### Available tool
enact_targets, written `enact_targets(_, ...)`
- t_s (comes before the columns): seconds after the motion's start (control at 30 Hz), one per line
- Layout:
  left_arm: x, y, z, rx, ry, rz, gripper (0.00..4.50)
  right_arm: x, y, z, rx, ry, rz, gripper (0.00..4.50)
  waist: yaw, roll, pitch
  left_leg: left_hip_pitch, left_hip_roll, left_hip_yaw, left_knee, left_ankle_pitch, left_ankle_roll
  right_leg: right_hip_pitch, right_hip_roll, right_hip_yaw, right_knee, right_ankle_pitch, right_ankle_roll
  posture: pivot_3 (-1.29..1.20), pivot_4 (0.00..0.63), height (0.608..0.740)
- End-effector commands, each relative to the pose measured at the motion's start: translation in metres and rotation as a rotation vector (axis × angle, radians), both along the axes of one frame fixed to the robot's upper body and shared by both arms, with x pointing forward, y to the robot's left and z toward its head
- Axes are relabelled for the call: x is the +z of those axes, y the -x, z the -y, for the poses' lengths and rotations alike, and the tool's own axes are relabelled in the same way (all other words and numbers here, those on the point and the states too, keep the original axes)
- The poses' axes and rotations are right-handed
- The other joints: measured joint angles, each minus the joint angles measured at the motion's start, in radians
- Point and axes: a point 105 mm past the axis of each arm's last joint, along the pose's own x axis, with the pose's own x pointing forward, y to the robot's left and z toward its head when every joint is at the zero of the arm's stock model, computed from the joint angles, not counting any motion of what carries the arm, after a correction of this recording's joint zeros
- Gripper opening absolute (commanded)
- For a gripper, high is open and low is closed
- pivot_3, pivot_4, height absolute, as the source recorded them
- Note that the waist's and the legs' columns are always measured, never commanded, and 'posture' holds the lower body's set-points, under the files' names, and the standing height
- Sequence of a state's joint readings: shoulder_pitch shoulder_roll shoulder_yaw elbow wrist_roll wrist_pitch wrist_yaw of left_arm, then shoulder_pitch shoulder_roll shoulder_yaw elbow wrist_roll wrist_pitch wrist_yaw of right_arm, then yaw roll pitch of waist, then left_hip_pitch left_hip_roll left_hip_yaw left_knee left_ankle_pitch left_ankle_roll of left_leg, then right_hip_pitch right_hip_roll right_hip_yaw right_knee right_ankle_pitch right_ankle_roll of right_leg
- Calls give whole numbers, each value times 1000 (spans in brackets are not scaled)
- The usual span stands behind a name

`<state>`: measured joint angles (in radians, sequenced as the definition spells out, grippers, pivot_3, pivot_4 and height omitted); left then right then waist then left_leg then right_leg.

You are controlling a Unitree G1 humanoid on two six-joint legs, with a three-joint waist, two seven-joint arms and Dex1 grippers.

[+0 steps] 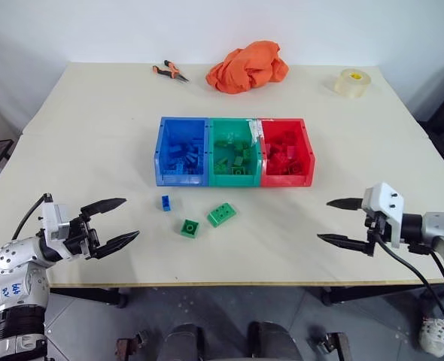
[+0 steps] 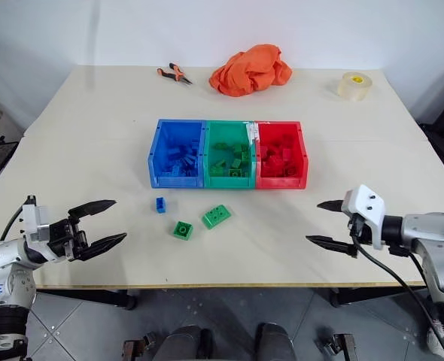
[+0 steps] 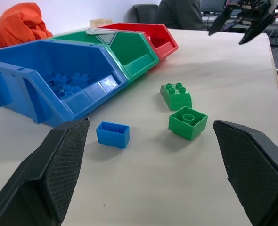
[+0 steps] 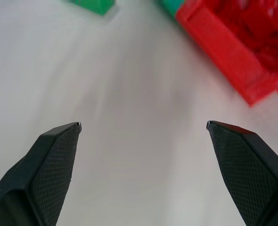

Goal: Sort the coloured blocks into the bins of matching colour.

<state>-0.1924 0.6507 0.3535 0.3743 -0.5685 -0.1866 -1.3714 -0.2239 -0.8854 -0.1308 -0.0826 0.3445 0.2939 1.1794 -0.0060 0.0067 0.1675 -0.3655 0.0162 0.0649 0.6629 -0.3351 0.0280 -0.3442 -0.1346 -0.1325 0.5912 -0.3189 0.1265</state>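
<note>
Three joined bins stand mid-table: blue bin (image 1: 182, 150), green bin (image 1: 235, 151) and red bin (image 1: 286, 152), each holding several blocks of its own colour. In front of them on the table lie a small blue block (image 1: 165, 202), a square green block (image 1: 190, 228) and a longer green block (image 1: 221, 214). My left gripper (image 1: 115, 222) is open and empty at the front left, a hand's width left of the loose blocks. At the front right my right gripper (image 1: 339, 221) stands open and empty, below and to the right of the red bin.
Orange-handled pliers (image 1: 169, 71), a crumpled orange cloth (image 1: 247, 66) and a roll of clear tape (image 1: 352, 82) lie along the far edge. The table's front edge (image 1: 229, 283) runs just below both grippers.
</note>
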Motion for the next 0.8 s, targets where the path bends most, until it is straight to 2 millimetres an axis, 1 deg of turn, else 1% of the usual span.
enact_targets(0.03, 5, 0, 1, -9, -13, 26, 4500, 4, -2, -31, 94, -32, 20, 4466, 1, 0, 0, 0, 0, 0, 0, 0, 0, 0, 0, 0, 0, 0, 0, 0, 150, 740)
enact_targets(0.1, 5, 0, 3, -15, -15, 24, 4500, 4, -6, -47, 139, -51, 22, 4466, 1, 0, 0, 0, 0, -1, 0, 0, 0, 0, -1, 0, 0, 0, 0, 0, 150, 740)
enact_targets(0.13, 4, -1, 7, -28, -17, 27, 4500, 2, -12, -62, 174, -66, 26, 4466, 1, 0, 0, 0, 0, -1, 0, 0, 0, 0, -1, 0, 0, 0, 0, 0, 150, 740)
enact_targets(0.2, 4, -2, 14, -45, -12, 36, 4500, 0, -24, -85, 230, -80, 48, 4466, -1, 0, 0, 0, 0, -1, 0, 0, 0, 0, -1, 0, 0, 0, 0, 0, 150, 740)
enact_targets(0.33, 5, 4, 21, -45, -1, 51, 4500, -5, -38, -111, 320, -67, 63, 4466, -4, 0, 0, -2, -1, -1, 1, 0, 0, -3, 1, 0, 3, 0, 0, 0, 150, 740)
enact_targets(0.6, 4, 21, 13, 0, -7, 43, 4500, -23, -48, -143, 485, -31, 38, 4466, -11, 0, 0, -2, -2, -3, 2, 0, 1, -2, 2, -1, 4, 0, 0, 0, 150, 740)
enact_targets(0.8, 4, 29, 14, 20, -1, 44, 4500, -29, -58, -159, 526, -25, 49, 4466, -26, 0, 0, -2, -2, -4, 1, 0, 0, -2, 2, 0, 5, 0, 0, 0, 150, 740)
